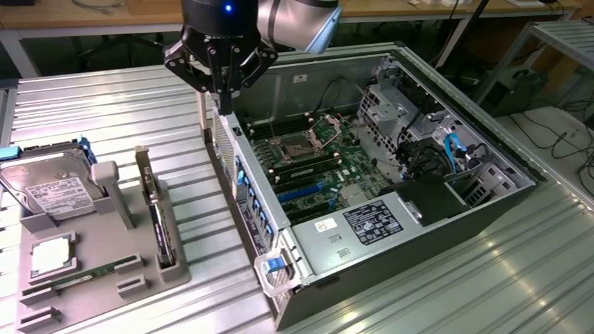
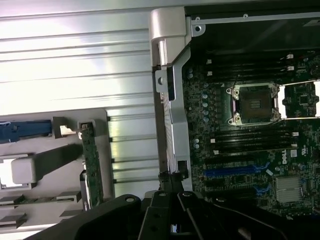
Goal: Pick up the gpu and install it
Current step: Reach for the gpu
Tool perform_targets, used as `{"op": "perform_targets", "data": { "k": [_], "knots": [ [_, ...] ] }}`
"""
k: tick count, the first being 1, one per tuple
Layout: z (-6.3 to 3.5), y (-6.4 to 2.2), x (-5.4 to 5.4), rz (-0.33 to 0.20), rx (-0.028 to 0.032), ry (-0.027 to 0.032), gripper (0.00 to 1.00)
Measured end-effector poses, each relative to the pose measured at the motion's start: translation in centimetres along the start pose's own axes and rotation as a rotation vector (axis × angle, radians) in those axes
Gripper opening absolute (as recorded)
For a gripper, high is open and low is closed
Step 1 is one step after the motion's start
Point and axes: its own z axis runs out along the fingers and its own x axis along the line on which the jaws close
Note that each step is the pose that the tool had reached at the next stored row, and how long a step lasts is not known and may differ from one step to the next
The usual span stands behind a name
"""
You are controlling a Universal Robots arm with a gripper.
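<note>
The gpu (image 1: 158, 216) stands on edge in a slot of the grey holder (image 1: 149, 278) on the exterior view's left, a thin green card with a silver bracket at its far end. Seen from the wrist, the gpu (image 2: 93, 170) shows as a narrow green strip. My gripper (image 1: 225, 97) hangs shut and holds nothing, over the rear wall of the open computer case (image 1: 241, 174), apart from the gpu and on its exterior view's right. The black fingers (image 2: 172, 200) meet just above that wall's metal edge.
The holder also carries a silver hard drive (image 1: 51, 188), a processor (image 1: 51, 254) and a RAM stick (image 1: 83, 277). Inside the case lie the motherboard (image 1: 311, 163), its bare processor socket (image 2: 255, 102) and blue slots (image 2: 235, 170). Ribbed metal tabletop (image 1: 121, 104) surrounds everything.
</note>
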Motion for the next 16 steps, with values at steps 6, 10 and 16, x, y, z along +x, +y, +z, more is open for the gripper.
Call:
{"op": "perform_targets", "data": {
  "k": [6, 10, 16],
  "knots": [
    [-0.03, -0.41, 0.5, 0.000, 0.0000, 0.0000, 0.11],
    [-0.05, -0.67, 0.8, 0.000, 0.0000, 0.0000, 0.11],
    [-0.09, -1.14, 1.5, 0.000, 0.0000, 0.0000, 0.11]
  ]
}}
